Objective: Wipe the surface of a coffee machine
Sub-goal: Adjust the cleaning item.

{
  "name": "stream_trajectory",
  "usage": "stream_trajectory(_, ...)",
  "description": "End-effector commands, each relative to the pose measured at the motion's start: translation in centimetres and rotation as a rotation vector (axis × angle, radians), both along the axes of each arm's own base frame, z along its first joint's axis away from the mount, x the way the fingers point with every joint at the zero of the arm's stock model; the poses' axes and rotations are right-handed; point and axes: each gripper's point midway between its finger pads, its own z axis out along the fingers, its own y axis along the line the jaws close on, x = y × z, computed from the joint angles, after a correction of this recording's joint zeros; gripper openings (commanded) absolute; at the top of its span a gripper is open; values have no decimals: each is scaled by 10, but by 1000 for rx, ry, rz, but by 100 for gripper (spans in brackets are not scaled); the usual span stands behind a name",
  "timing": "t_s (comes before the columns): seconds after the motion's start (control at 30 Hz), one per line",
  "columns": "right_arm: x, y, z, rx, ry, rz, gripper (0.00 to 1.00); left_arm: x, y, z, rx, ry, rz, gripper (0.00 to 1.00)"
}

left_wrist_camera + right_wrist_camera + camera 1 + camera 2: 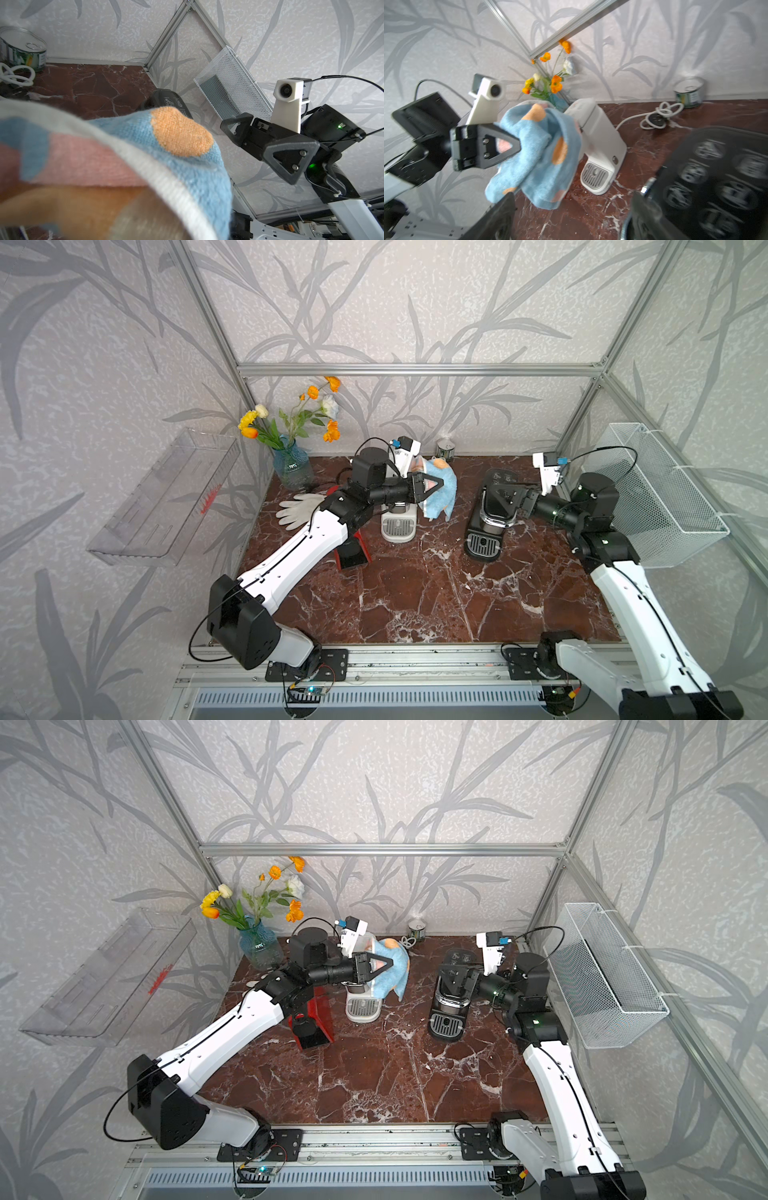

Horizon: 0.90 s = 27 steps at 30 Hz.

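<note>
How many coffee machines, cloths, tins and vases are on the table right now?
Coffee machines: 3 (white coffee machine, black coffee machine, red coffee machine)
Cloths: 0
Tins: 1 (tin)
Vases: 1 (vase)
Total: 5
</note>
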Motion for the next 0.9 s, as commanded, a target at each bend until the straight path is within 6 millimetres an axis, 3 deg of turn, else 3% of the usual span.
stream_trajectory(0.0, -16, 42, 23, 31, -74, 163, 86, -13, -8, 37, -114, -29, -100, 0)
stream_trajectory(0.17, -19, 78, 24, 76, -65, 274, 86, -15, -6, 49, -167, -27, -118, 0)
stream_trajectory(0.47, -3, 86, 15, 83, -44, 232, 86, -24, -1, 66, -248, -6, -146, 0)
stream_trajectory(0.57, -2, 88, 21, 118, -60, 232, 86, -25, 0, 67, -259, -9, -147, 0)
stream_trajectory(0.77, -14, 118, 41, 209, -76, 336, 83, -14, -2, 59, -278, 22, -137, 0)
stream_trajectory(0.87, -18, 126, 42, 231, -66, 375, 76, -12, -1, 63, -295, 18, -138, 0)
